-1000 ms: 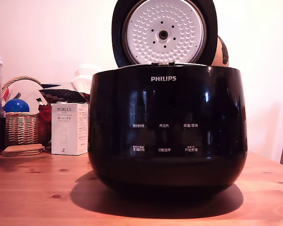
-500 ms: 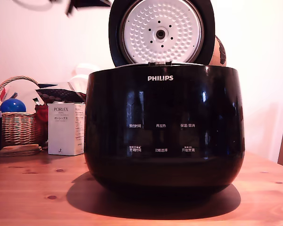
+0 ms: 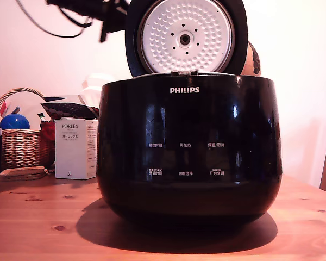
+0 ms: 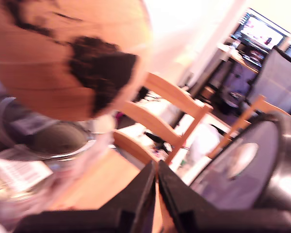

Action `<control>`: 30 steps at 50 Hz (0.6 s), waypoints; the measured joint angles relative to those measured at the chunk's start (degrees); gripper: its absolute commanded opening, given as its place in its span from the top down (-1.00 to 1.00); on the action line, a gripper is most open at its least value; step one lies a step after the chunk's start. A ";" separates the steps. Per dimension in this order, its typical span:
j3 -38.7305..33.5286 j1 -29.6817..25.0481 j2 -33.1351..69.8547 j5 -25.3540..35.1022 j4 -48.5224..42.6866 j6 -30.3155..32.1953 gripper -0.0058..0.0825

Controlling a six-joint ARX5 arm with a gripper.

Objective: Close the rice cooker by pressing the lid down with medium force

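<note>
I see my black gripper (image 4: 156,182) pinched nearly closed, holding nothing, just beside the upright round glossy black lid (image 3: 186,37) above the big black rice cooker (image 3: 188,147).

Rice cooker (image 3: 189,149): centre of the wooden table (image 3: 38,228), nearest the exterior view. Lid (image 3: 186,37): raised upright at the cooker's rear edge, underside facing the exterior view.

Robot arm (image 3: 89,10): above and behind the cooker on the exterior view's left, reaching toward the lid's edge. Gripper (image 4: 156,182): in the wrist view, fingers pressed together, close beside the lid's back (image 4: 242,165).

PORLEX box (image 3: 75,148): on the table, just beside the cooker on the exterior view's left. Wicker basket (image 3: 20,145): further left, behind the box; ball (image 3: 13,122) inside it. Coaster stack (image 3: 20,173): before the basket.

Globe (image 4: 63,53): behind the lid. Chair (image 4: 169,109): beyond the table in the wrist view.
</note>
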 measured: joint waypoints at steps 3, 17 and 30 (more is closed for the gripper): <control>0.00 -0.83 0.00 0.61 -0.02 -0.02 0.92; 0.02 -2.95 0.00 7.67 -0.85 -0.11 0.92; 0.02 -3.61 0.00 11.45 -13.07 -0.11 0.92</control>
